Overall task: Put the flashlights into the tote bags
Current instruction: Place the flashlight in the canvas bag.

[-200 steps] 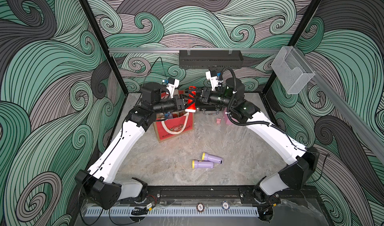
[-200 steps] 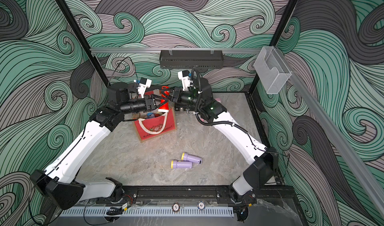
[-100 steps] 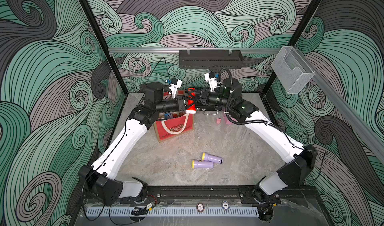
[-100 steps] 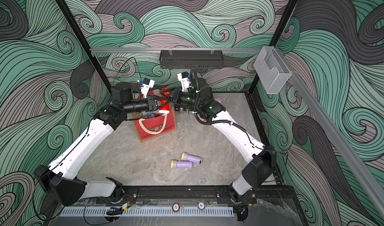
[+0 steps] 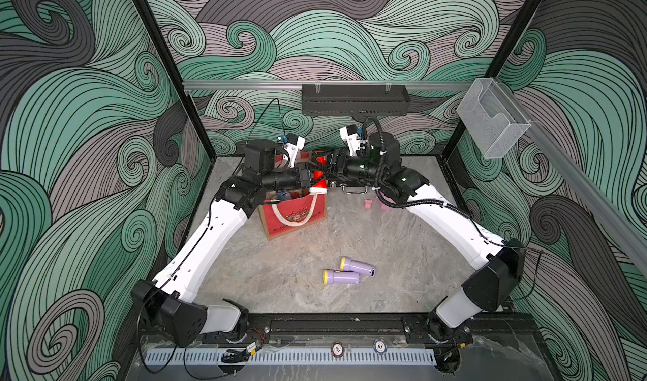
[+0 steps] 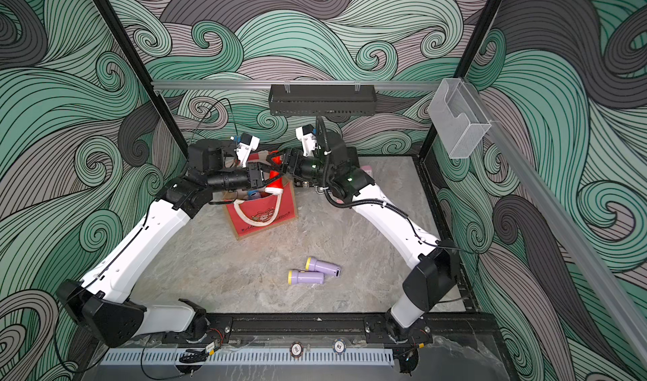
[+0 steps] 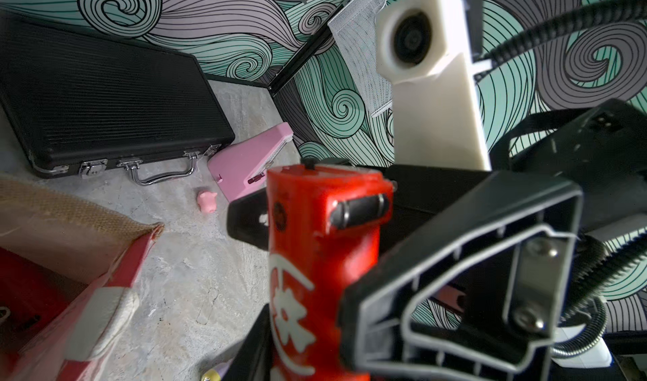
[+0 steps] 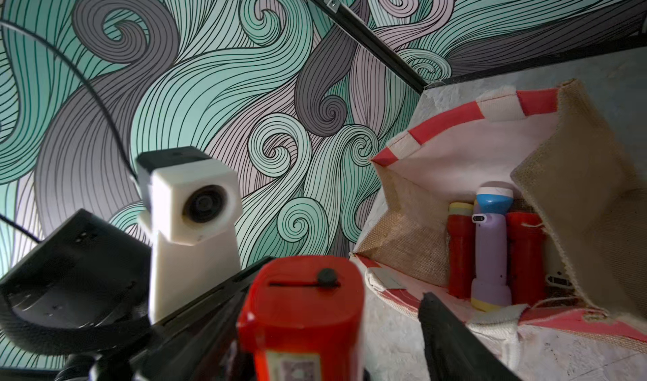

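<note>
Just above the rim of the tote bag (image 5: 294,220), we see the left gripper (image 5: 312,176) pinching a red flashlight (image 5: 318,172) tightly around its body. The flashlight's white-rimmed head points down toward the bag's open mouth. Inside the bag, the right wrist view shows us two more red flashlights (image 8: 460,253), a lilac one (image 8: 490,256) and a blue-headed one (image 8: 493,200) standing together against the pale lining.

Just right of the held flashlight, the right gripper (image 5: 324,165) faces the left one with its jaws spread. We see a clear gap between one finger (image 8: 451,340) and the flashlight's butt end.

Farther right and nearer the robot's base, two lilac flashlights (image 5: 357,266) with yellow heads lie touching on the table (image 5: 297,256), well apart from the bag. Behind the right gripper a black case (image 7: 105,99) lies flat, with a pink metronome (image 7: 252,158) just beside it.
</note>
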Motion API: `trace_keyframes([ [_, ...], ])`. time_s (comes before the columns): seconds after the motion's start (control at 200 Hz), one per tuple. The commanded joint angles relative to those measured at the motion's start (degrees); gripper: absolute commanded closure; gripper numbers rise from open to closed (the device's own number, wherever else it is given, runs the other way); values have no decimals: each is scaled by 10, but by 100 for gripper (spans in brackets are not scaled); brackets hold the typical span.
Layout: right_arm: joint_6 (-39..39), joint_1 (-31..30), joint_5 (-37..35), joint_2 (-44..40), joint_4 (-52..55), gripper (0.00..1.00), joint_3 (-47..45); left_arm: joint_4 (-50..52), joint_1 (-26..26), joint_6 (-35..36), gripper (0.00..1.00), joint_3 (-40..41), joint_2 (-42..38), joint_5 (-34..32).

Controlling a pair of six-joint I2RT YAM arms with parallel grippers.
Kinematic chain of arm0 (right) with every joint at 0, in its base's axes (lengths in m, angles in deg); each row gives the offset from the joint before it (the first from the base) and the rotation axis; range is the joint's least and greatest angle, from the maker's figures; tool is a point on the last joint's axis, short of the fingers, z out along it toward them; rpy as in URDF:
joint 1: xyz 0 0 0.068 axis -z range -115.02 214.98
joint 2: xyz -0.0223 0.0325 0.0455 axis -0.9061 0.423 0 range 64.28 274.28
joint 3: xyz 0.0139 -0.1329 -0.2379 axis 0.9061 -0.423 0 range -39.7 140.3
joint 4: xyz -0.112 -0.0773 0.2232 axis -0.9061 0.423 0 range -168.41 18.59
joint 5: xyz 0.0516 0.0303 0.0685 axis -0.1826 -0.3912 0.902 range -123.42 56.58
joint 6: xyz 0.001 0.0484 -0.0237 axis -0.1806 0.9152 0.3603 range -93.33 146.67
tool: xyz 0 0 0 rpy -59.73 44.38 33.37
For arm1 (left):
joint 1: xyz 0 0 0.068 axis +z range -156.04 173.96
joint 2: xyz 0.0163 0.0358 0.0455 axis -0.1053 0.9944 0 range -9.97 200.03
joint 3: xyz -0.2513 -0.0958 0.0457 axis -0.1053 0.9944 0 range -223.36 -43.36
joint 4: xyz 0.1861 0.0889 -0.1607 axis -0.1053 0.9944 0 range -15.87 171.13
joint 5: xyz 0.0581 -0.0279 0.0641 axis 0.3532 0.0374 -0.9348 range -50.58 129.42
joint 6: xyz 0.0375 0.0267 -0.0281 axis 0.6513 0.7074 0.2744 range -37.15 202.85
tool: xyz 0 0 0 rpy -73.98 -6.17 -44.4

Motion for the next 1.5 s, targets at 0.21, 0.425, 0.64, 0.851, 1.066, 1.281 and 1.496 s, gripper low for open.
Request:
trace_keyframes([
  [0.21, -13, 50, -70, -58, 92, 1, -34, 175, 29, 57, 100, -106, 13, -146],
  [0.425, -66, 68, -99, -106, 184, 0, -54, 225, 50, 53, 100, -145, 61, -241],
  [0.64, -103, 70, -143, -140, 274, 0, -65, 266, 59, 43, 100, -206, 145, -321],
  [0.851, -116, 80, -176, -162, 367, 0, -79, 306, 60, 53, 100, -255, 228, -379],
  [1.066, -106, 80, -199, -178, 414, 0, -110, 310, 60, 43, 100, -263, 286, -397],
  [1.281, -94, 81, -211, -174, 430, 0, -120, 339, 57, 30, 100, -260, 329, -390],
  [1.496, -103, 87, -222, -159, 458, 1, -117, 354, 51, 27, 100, -251, 372, -403],
])
